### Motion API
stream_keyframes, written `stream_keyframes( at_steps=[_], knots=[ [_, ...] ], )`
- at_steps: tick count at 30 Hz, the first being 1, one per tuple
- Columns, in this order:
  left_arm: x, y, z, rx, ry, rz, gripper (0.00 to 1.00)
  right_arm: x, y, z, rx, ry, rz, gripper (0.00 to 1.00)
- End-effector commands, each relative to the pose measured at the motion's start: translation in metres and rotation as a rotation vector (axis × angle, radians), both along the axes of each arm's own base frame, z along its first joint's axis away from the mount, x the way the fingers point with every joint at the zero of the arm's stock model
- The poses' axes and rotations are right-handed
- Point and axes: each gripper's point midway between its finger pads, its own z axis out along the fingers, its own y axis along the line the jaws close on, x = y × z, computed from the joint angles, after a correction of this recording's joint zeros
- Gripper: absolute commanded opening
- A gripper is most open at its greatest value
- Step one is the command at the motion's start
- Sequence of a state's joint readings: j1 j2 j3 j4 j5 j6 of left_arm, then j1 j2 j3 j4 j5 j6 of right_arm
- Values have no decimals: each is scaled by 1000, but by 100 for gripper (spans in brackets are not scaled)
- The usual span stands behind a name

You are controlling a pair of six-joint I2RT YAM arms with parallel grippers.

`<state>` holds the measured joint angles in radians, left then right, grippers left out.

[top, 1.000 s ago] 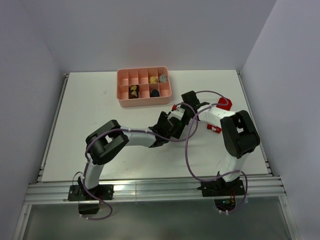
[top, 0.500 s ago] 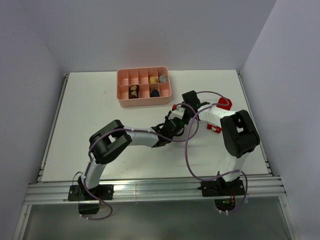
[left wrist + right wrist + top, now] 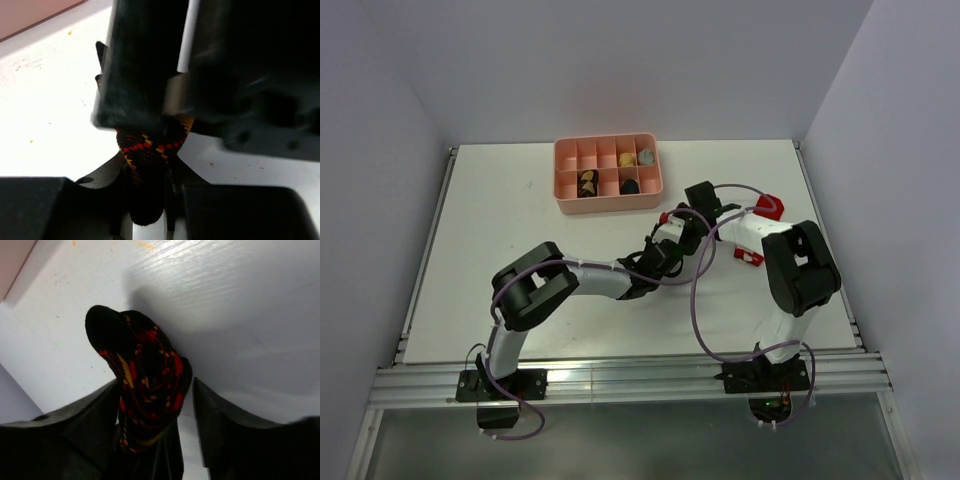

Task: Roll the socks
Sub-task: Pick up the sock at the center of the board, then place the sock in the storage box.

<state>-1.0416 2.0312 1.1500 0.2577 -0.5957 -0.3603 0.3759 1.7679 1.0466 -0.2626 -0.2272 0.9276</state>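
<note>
While your left gripper (image 3: 150, 200) pinches and right gripper (image 3: 157, 405) releases the red-orange argyle sock (image 3: 142, 360) mid-roll, the red sock (image 3: 770, 207) looks unstarted.

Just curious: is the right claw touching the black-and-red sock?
Touching. Right wrist view: the black-and-red sock rests against a finger of the right gripper.

Robot lab test cell.
Plain pale partition walls (image 3: 620, 60) box in a flat white desk (image 3: 500, 230); two white-and-black cabled robot arms (image 3: 535, 290) are bolted to a silver aluminium rail (image 3: 620, 380) at its near edge.
</note>
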Motion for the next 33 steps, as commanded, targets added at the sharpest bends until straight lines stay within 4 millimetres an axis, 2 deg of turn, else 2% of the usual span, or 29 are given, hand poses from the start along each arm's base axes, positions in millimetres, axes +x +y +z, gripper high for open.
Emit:
stream_keyframes(
  at_steps=[1, 2, 4, 10, 13, 14, 15, 16, 18, 19, 20, 21, 23, 24, 25, 26, 27, 29, 30, 31, 33],
  knots=[
    [-16, 24, -31, 68, 118, -7, 1, 6, -15, 35, 6, -63, -9, 66],
    [-15, 26, -29, 58, 123, 0, 0, 7, -17, 40, 0, -75, -10, 73],
    [-10, 33, -28, 37, 147, 19, 0, 9, -24, 53, -11, -108, -16, 77],
    [5, 68, -9, -42, 163, 122, 0, 7, -60, 69, 10, -153, -62, 78],
    [11, 92, 18, -45, 96, 202, 0, 3, -81, 70, 21, -176, -81, 78],
    [14, 95, 35, -65, 74, 215, 0, 0, -84, 80, 38, -210, -76, 78],
    [20, 105, 43, -61, 58, 246, 0, -3, -92, 78, 37, -212, -82, 78],
    [25, 109, 60, -70, 44, 258, 0, -5, -94, 81, 28, -233, -68, 78],
    [38, 124, 78, -78, 17, 284, 0, -13, -96, 87, 23, -272, -39, 78],
    [43, 127, 96, -106, -8, 290, 0, -14, -96, 90, 23, -288, -29, 78],
    [49, 133, 106, -120, -21, 298, 0, -19, -96, 87, 20, -289, -22, 78],
    [58, 147, 115, -124, -36, 322, 0, -21, -96, 93, 17, -318, -2, 78],
    [71, 158, 139, -151, -79, 340, 0, -25, -96, 94, 12, -337, 13, 78],
    [82, 174, 145, -136, -101, 373, 0, -26, -96, 97, 11, -353, 20, 78],
    [89, 179, 156, -144, -122, 390, 0, -26, -94, 101, 23, -378, 36, 77],
    [96, 184, 160, -146, -126, 398, 0, -28, -92, 100, 35, -383, 49, 77],
    [107, 201, 165, -140, -137, 434, 0, -28, -90, 102, 46, -393, 58, 77],
    [125, 219, 175, -128, -174, 472, 0, -30, -82, 106, 90, -412, 87, 77],
    [133, 224, 180, -115, -199, 471, 0, -31, -81, 107, 95, -423, 96, 77],
    [144, 225, 179, -110, -200, 474, 0, -31, -80, 108, 96, -430, 103, 77],
    [160, 243, 177, -91, -204, 510, 0, -32, -79, 109, 96, -447, 121, 77]
  ],
)
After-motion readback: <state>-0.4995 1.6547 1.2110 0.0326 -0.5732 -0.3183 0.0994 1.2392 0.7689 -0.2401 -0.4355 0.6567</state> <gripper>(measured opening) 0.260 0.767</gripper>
